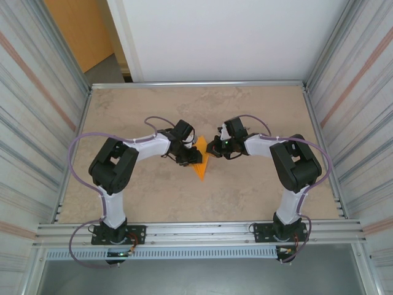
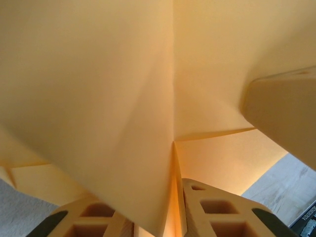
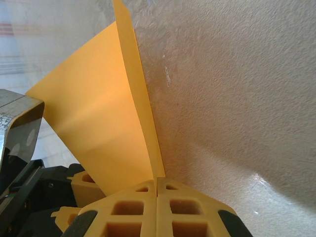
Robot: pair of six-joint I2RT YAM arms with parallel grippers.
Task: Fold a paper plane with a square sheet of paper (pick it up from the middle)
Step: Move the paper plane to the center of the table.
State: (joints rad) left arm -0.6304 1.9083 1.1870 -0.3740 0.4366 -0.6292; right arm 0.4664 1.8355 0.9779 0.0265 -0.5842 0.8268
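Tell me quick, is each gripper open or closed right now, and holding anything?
Left gripper: paper sits between its fingers; cannot tell if it is gripped.
Right gripper: closed, holding the paper.

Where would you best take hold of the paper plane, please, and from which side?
Pinch the paper plane on its centre crease near the wide end, coming from the side. The layers stack into a stiff ridge; the wings are thin and probably flex.

White lettering on a black part (image 2: pixel 307 218) is too small and blurred to read
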